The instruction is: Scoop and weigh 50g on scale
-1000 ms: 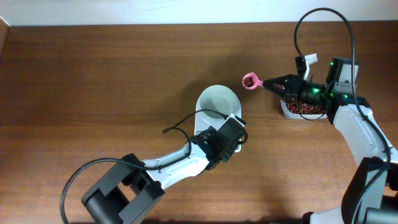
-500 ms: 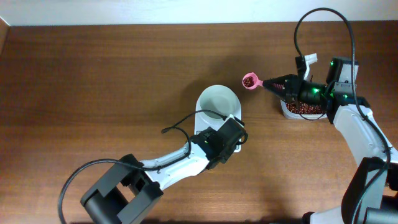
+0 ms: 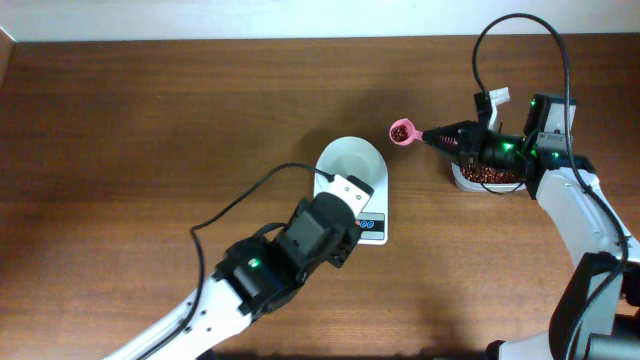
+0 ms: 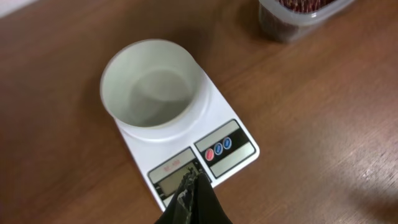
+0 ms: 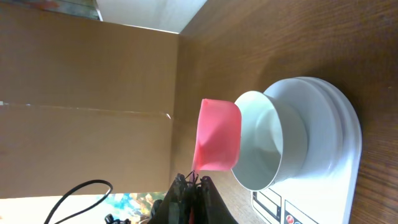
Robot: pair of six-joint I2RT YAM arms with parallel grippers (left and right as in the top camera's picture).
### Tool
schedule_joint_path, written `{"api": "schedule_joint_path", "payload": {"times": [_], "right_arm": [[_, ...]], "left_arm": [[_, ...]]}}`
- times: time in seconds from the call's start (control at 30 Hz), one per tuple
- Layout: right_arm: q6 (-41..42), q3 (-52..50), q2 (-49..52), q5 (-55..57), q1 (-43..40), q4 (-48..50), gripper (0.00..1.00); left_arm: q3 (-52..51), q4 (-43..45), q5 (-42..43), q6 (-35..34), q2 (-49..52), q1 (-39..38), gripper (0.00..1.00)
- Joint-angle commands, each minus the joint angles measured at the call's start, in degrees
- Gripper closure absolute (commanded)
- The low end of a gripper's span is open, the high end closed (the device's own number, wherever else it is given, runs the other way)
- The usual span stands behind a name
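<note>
Over scale (image 4: 205,118), left gripper (image 4: 193,185) pinched together (hides display (image 4: 169,177) corner); right gripper (image 5: 190,182) clamps scoop (image 5: 217,134).

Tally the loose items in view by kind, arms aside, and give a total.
Scale: 1
White bowl: 1
Pink scoop: 1
Clear container of red beans: 1
Total: 4

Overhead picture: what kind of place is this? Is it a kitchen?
Probably a robot lab bench, not a kitchen. A left arm and a right arm with cables stand at a wooden table, along with a scale, a tub of red beans and a pink scoop.
</note>
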Motion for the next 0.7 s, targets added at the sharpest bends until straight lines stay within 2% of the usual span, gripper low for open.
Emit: {"api": "schedule_joint_path", "payload": {"times": [0.0, 0.13, 0.3, 0.57, 0.67], "right_arm": [[-0.3, 0.7, 0.3, 0.1, 0.0, 0.2, 0.96], [-0.3, 0.7, 0.3, 0.1, 0.0, 0.2, 0.96], [-0.3, 0.7, 0.3, 0.1, 0.0, 0.2, 0.96], [-0.3, 0.7, 0.3, 0.1, 0.0, 0.2, 0.96], [-0.3, 0.7, 0.3, 0.1, 0.0, 0.2, 0.96]], "left_arm": [[-0.2, 0.3, 2.4, 0.2, 9.2, 0.3, 1.0], [-0.2, 5.7, 2.4, 0.2, 20.4, 0.3, 1.0], [-0.2, 11.3, 1.8, 0.2, 28.1, 0.5, 1.0], [-0.2, 13.8, 1.4, 0.3, 31.7, 3.4, 1.0], [-0.2, 14.6, 4.9, 6.3, 31.7, 3.1, 1.0]]}}
